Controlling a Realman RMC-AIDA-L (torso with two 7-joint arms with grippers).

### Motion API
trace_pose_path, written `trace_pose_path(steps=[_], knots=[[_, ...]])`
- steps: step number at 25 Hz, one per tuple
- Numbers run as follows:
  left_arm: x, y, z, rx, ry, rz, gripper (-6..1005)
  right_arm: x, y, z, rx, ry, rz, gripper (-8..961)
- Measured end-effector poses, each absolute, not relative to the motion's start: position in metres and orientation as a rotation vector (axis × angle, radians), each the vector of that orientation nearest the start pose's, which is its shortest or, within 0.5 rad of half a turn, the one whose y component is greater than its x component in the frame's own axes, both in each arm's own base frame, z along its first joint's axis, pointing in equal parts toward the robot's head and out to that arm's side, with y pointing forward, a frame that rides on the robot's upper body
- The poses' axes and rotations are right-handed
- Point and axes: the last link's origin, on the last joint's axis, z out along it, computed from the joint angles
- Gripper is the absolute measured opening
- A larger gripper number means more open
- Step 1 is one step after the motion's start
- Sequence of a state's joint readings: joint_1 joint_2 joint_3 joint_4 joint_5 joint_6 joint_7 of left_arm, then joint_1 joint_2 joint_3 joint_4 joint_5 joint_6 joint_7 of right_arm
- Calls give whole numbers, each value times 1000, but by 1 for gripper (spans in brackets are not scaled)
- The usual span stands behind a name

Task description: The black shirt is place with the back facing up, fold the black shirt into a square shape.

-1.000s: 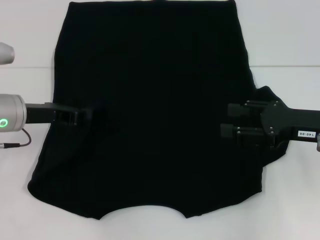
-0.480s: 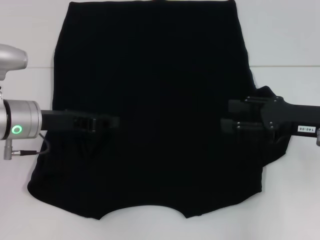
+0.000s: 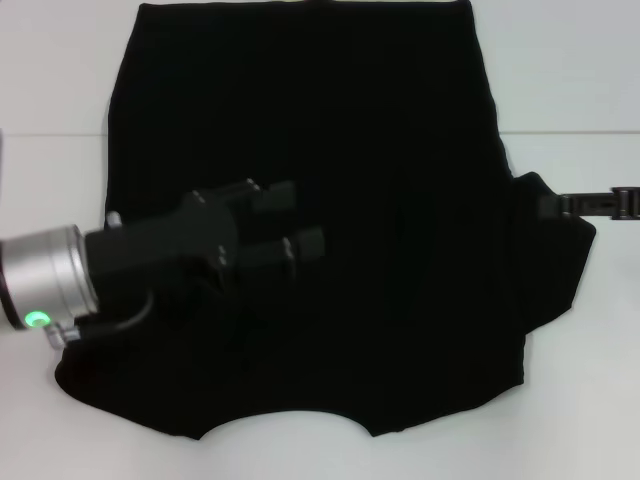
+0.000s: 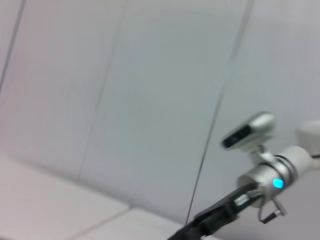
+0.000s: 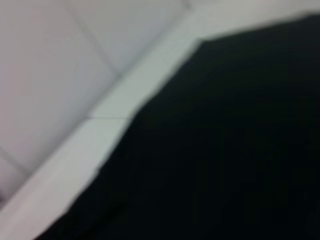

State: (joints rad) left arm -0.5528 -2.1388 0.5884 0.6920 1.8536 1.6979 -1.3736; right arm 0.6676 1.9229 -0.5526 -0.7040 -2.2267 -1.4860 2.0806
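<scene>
The black shirt (image 3: 330, 200) lies spread flat on the white table (image 3: 50, 170), plain side up, with its right sleeve (image 3: 555, 260) sticking out. It also fills much of the right wrist view (image 5: 225, 150). My left gripper (image 3: 292, 220) is raised above the shirt's left half, turned toward the middle, its two fingers (image 3: 272, 194) apart with nothing between them. My right gripper (image 3: 562, 206) shows only as a thin dark bar at the right edge, just above the right sleeve. In the left wrist view the right arm (image 4: 260, 175) shows far off.
White table surface surrounds the shirt, with a seam line (image 3: 50, 133) across it. The shirt's hem stops short of the table's far edge (image 3: 300, 3). A pale panelled wall (image 4: 125, 90) stands beyond.
My left arm has lifted, turned and moved right over the shirt. My right gripper has pulled back off the shirt to the right edge of view.
</scene>
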Motion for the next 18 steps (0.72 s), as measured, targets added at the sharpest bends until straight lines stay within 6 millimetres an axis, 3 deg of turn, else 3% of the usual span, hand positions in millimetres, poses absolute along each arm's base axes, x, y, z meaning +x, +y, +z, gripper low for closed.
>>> trace_pose_path(steps=[3,9,14,18], knots=[[-217,323,-7,-2688,-366,-1053,685,283,391,93,-2295,1493,451,731],[-215,320,-37,-2848,-199,-820,811,304,389,104,-2137,1673,303,730],[-219,321,-48,-2916,-141,-658,938,315,388,100,-2054,1736,162,731],[-220,321,-50,-2929,-117,-621,934,317,389,95,-2026,1748,128,731]])
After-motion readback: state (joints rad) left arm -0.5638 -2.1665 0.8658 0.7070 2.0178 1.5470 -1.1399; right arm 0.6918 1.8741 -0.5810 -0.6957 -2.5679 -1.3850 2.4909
